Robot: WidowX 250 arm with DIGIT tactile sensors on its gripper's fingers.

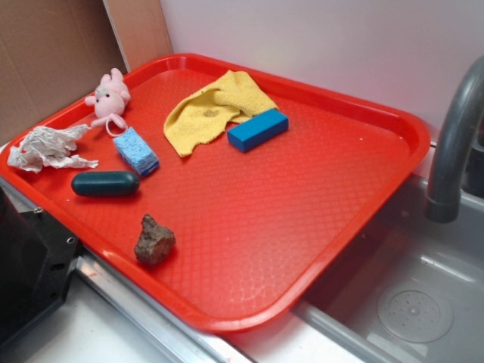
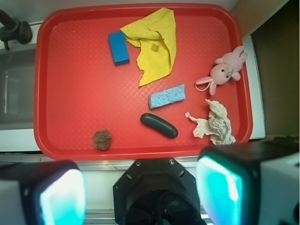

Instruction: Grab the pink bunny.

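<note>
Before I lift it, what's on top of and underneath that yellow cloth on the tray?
A small brownish speck sits on the yellow cloth; the blue block lies beside it. Only red tray shows around the rest of its edges. Anything under its folds is hidden.

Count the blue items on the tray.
2. The dark blue block lies beside the yellow cloth; the light blue sponge lies just below the pink bunny. Nothing seems hidden.

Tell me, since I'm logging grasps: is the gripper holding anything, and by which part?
Nothing is held. The gripper is open and empty, off the tray's near edge; the pink bunny lies untouched on it.
</note>
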